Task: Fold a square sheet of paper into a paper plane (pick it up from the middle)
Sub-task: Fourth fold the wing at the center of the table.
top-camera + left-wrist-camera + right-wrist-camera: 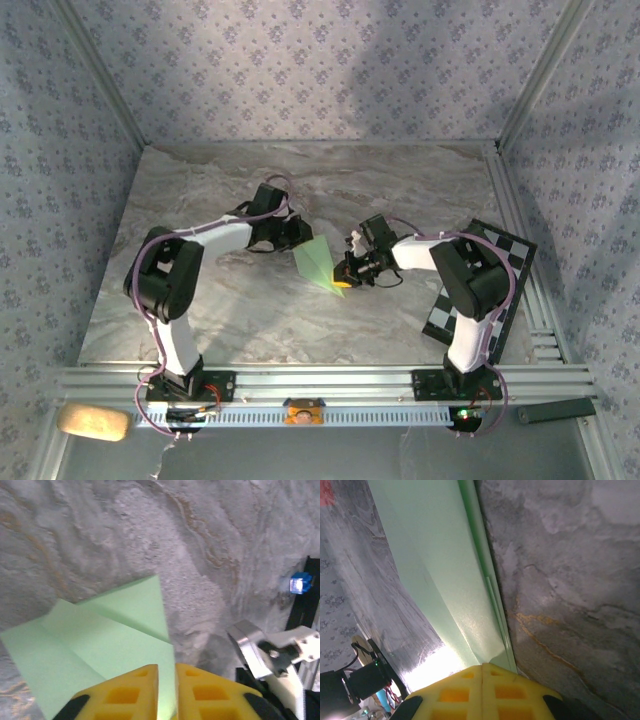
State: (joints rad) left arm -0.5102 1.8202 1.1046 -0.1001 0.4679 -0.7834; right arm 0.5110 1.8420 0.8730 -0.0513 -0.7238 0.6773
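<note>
One paper plane point(318, 263) tip seems hidden.

Pale green paper plane point(318, 262), grey marbled table point(250, 320) with tan veins, black-and-white checkered board point(512, 252) at the right, blue-grey floral walls point(300, 70), yellow fingers point(130, 692) on the left gripper point(166, 675) and right gripper point(482, 675), purple cables point(137, 290), white-and-black arms point(215, 238)
</note>
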